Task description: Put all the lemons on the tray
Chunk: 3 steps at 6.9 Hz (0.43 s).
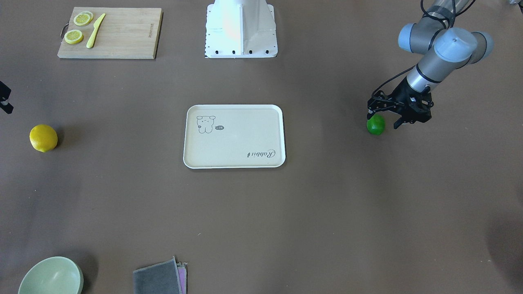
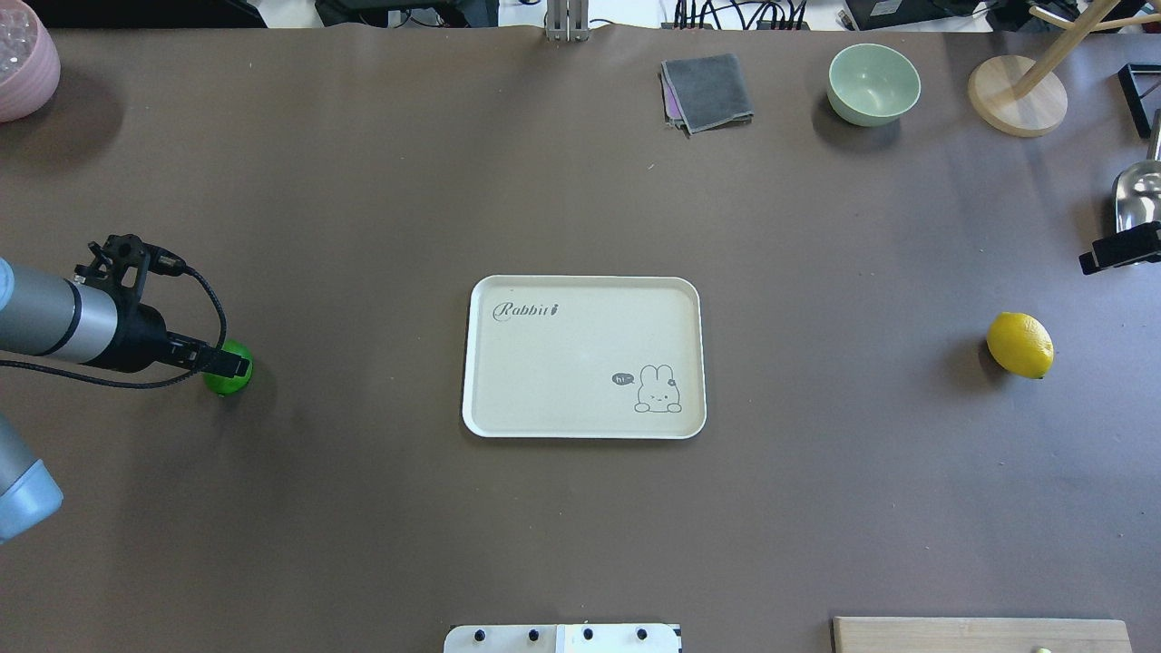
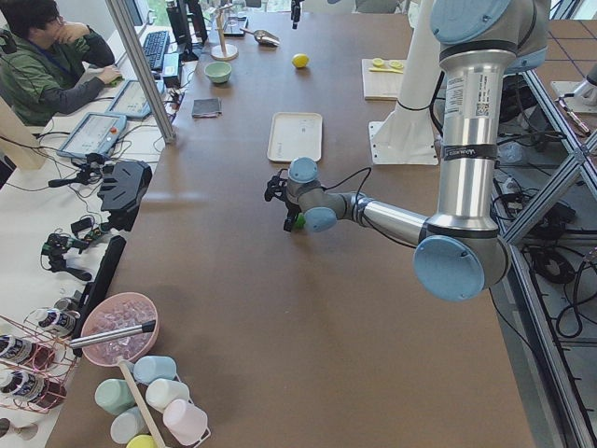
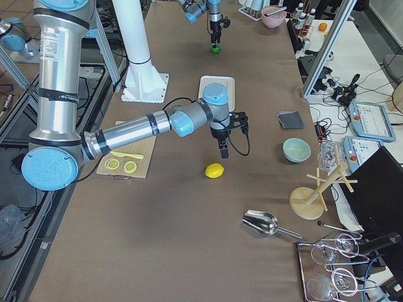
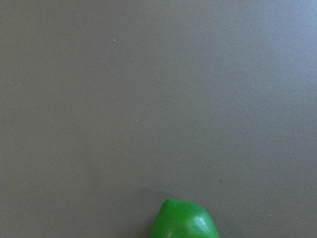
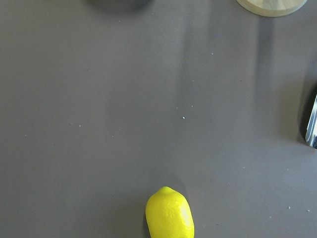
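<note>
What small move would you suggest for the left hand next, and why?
Probably ease the left hand down around the green lemon: the hand looks open just above it, the lemon lies on the table, apart from the tray.

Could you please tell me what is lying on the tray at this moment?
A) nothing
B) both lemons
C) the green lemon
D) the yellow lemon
A: the tray is bare, with the green lemon and the yellow lemon lying well off it on either side.
</note>
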Tool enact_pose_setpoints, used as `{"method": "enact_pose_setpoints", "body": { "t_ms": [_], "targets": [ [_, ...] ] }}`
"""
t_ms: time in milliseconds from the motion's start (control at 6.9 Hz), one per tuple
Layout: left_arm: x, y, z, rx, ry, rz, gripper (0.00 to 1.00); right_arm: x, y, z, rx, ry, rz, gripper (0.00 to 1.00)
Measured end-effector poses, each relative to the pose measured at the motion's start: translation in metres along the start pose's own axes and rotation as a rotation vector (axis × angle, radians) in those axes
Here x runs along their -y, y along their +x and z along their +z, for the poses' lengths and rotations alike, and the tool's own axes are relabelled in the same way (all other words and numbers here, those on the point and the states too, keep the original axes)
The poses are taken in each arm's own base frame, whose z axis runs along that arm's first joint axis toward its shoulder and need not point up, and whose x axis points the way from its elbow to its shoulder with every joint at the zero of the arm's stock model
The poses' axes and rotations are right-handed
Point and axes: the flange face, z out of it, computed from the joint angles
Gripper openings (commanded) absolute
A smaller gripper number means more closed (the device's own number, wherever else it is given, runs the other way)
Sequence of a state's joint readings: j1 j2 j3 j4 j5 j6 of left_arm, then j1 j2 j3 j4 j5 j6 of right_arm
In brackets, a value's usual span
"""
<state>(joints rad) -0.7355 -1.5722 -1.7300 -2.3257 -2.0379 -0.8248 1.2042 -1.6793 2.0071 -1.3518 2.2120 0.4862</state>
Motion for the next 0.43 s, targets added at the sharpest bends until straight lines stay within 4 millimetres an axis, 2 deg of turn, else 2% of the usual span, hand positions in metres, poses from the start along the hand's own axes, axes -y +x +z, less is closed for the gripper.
{"method": "enact_pose_setpoints", "body": {
  "t_ms": [145, 290, 435],
  "targets": [
    [-0.0032, 0.0025, 0.0052, 0.005, 0.001, 0.000, 0.21, 0.0005, 0.0000, 0.0003, 0.000, 0.000, 0.000, 1.00],
    [-0.0038, 0.0043, 0.0070, 0.005, 0.003, 0.001, 0.00, 0.0011, 0.0000, 0.0007, 0.000, 0.000, 0.000, 1.00],
    [-0.0032, 0.0057, 0.0072, 0.004, 0.005, 0.002, 0.00, 0.0013, -0.0001, 0.0007, 0.000, 0.000, 0.000, 1.00]
  ]
}}
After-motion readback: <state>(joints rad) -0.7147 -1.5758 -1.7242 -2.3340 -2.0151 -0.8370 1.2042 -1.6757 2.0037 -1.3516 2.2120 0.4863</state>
